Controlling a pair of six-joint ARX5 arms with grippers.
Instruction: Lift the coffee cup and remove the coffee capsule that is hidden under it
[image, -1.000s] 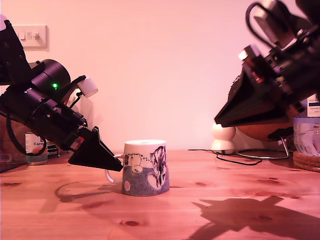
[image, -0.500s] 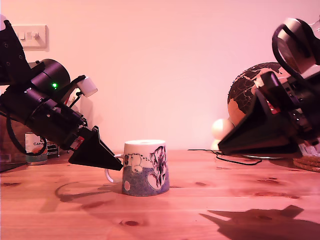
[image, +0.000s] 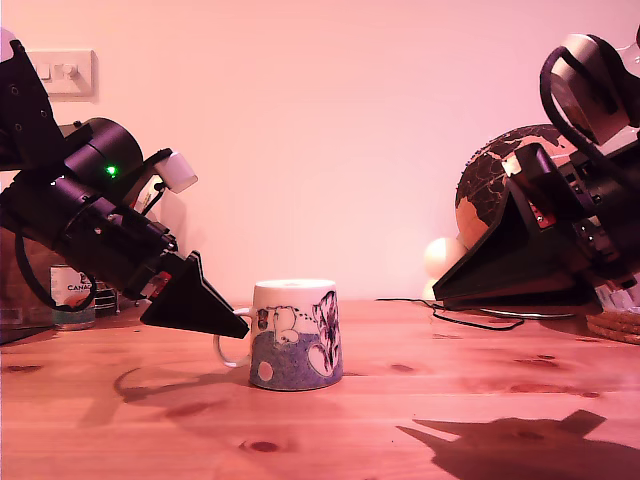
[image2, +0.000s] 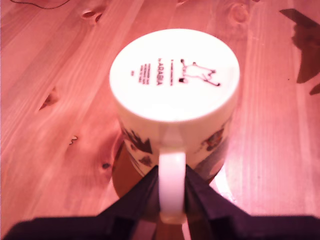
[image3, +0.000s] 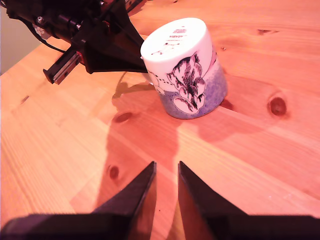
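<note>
Two jaws of my first gripper (image2: 172, 197) clamped on the handle of the upturned coffee cup (image: 294, 335), which stands mid-table — lift-off is due next, straight up — while my second gripper (image3: 166, 187), jaws slightly parted, waits nearby for the unseen capsule.

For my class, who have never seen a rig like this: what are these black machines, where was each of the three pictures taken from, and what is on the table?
The black machines are two robot arms, each ending in a pincer. One picture comes from a fixed camera facing the wooden table; the other two come from cameras riding on the pincers. On the table stands an upside-down coffee cup, its base facing up. My first pincer is closed on the cup's handle. My second pincer hangs over bare wood, nearly closed and holding nothing. Behind, at the exterior view's right, is a globe; at its left, a tin can. No capsule is visible.
</note>
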